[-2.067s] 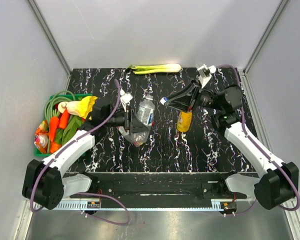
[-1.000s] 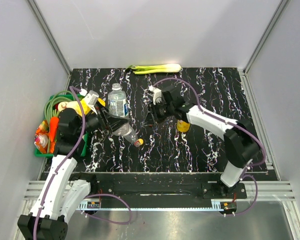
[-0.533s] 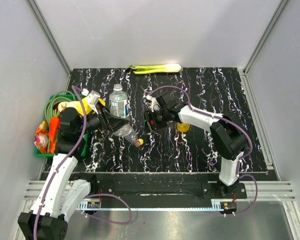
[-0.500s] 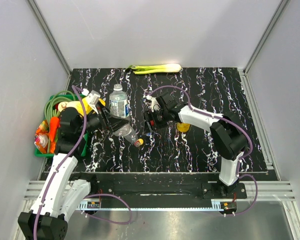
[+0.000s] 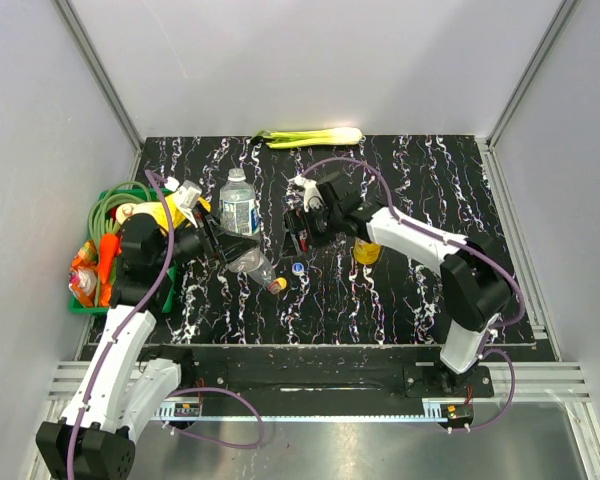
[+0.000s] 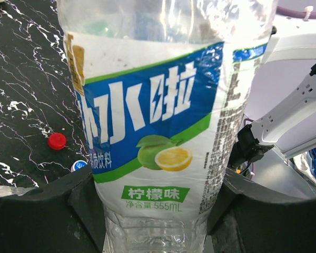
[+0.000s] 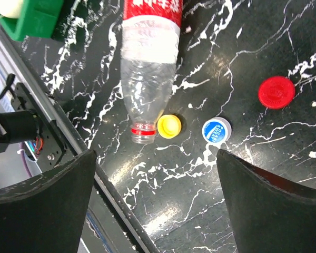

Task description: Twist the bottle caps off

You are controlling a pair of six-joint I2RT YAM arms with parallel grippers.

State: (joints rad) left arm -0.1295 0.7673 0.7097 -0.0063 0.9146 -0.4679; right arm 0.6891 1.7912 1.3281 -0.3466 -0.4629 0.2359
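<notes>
Left fingers (image 6: 68,211) clamp the blue-green-labelled bottle (image 6: 158,132) left of centre; thin, probably crushable, best held at the label. Right fingers (image 7: 42,211) spread wide, empty, above red cap (image 7: 276,91), white-blue cap (image 7: 216,129) and yellow cap (image 7: 169,126), loose on the table (image 7: 226,174).

Left wrist view: the blue-green-labelled bottle (image 6: 158,132) is cut off at 12 and 6 o'clock, so its neck and base are not visible. Right wrist view: the red-labelled bottle (image 7: 150,79) is cut off at 12 o'clock. Top view: the right arm (image 5: 410,235) partly covers the yellow juice bottle (image 5: 366,253).
</notes>
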